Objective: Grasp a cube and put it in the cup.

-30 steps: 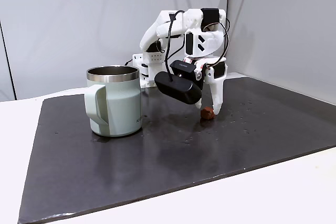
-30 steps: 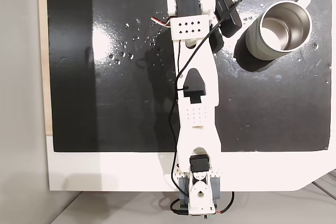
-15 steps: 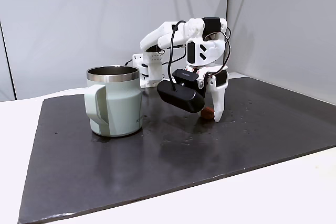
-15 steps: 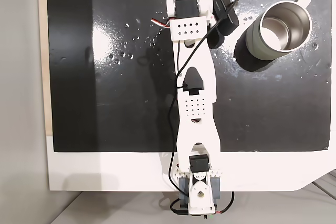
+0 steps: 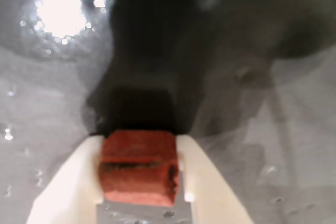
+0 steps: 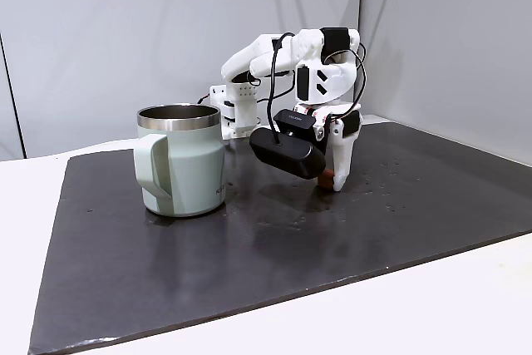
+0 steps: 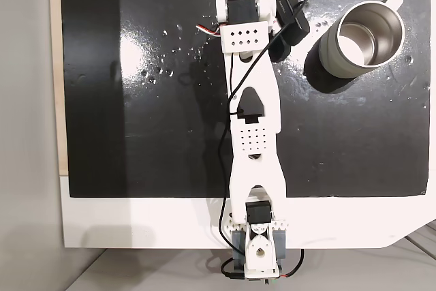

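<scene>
Writing: small lettering sits low on the side wall of the cup [image 6: 181, 160], too small to read; no other labels legible.

Cube [image 5: 139, 167]: brick-red block with rounded edges and a dark horizontal groove across its near face. In the wrist view it sits between the two pale fingers [image 5: 71, 182], each touching a side; its long axis runs across the jaws. In a fixed view only a sliver of it shows [image 6: 328, 178] behind the white finger, low at the mat, toward the far right part of the mat.

Gripper [image 6: 332, 180]: jaws narrowed onto the cube, pointing downward, a black camera module hanging beside them.

Cup: pale mint-green mug, upright, steel rim and steel inside [image 7: 361, 37], chunky handle toward the camera-left in a fixed view; it stands well apart from the cube, toward the mat's left side there.

Surface: dark glossy mat [image 6: 291, 247] with scattered droplets and glare, laid on a white counter [image 6: 416, 322]. Plain grey wall panels behind.
</scene>
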You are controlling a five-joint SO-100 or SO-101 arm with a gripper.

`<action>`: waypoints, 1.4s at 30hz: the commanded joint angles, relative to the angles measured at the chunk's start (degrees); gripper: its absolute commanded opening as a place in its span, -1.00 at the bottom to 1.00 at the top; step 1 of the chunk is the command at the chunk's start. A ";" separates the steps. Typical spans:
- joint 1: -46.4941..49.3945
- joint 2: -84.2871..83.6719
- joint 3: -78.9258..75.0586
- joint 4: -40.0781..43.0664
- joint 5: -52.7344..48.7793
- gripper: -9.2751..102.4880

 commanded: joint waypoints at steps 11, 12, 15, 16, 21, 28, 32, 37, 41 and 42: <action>1.49 30.23 9.32 0.79 6.77 -0.83; 1.76 32.61 10.28 0.79 7.38 -0.83; 2.99 39.46 12.83 0.79 8.79 -0.83; 3.34 41.31 13.71 0.79 8.88 -0.83; 4.75 47.46 18.37 0.79 8.88 -0.83; 8.00 50.27 20.21 0.79 8.88 -0.83; 13.54 53.26 19.95 0.79 8.70 -0.83; 23.64 55.20 20.57 0.70 5.80 -0.83; 30.50 52.56 19.25 0.44 2.99 -0.83; 31.64 51.50 18.72 0.26 2.29 -0.83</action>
